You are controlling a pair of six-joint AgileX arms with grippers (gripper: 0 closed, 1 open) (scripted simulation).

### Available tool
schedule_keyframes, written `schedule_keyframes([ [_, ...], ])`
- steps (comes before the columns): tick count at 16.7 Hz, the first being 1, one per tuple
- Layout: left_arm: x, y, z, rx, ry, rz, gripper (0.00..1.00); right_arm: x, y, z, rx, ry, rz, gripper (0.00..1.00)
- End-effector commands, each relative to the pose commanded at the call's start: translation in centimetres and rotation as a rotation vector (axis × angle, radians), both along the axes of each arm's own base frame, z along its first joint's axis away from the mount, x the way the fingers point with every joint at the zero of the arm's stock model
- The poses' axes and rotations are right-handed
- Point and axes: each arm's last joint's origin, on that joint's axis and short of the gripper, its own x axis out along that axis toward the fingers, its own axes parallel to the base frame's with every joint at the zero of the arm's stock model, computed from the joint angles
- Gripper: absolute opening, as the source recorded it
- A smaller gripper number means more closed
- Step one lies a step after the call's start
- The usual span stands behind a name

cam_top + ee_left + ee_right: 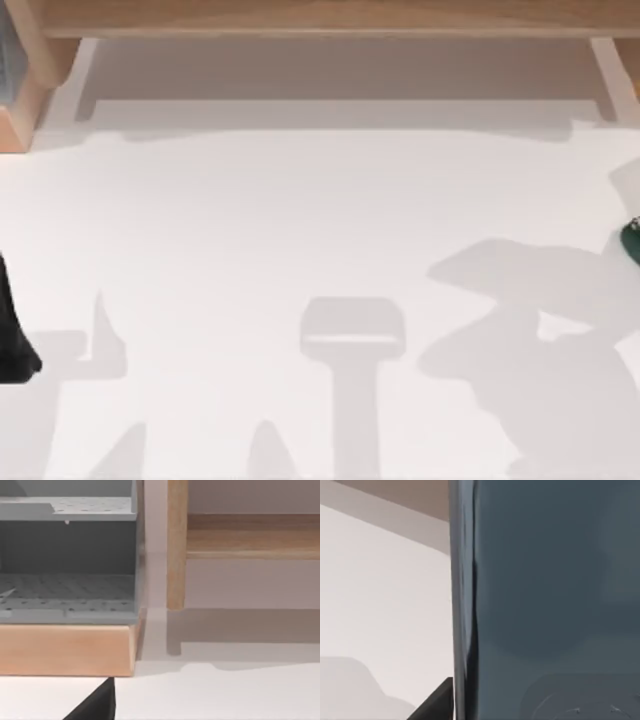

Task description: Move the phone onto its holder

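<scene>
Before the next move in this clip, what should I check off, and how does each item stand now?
1. Phone gripped firmly: cannot tell; it stands close before the right wrist camera.
2. Phone lifted off the table: cannot tell.
3. Holder's place known: cannot tell.
4. Left arm out of the way: ok; it sits at the table's left edge.

There is no text, label, brand, number or sign to read on any thing here.
</scene>
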Motion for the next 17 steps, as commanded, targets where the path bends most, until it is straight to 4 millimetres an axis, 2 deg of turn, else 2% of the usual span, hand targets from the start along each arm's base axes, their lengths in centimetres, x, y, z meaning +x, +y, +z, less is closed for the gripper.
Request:
schedule_keyframes([
  [13, 0.00, 0.00, 0.00, 0.000, 0.000, 0.000, 1.00, 0.00, 0.00, 0.00, 0.000, 0.000, 0.000, 0.98],
  [17, 0.00, 0.00, 0.00, 0.000, 0.000, 0.000, 1.00, 0.00, 0.00, 0.00, 0.000, 0.000, 0.000, 1.00],
])
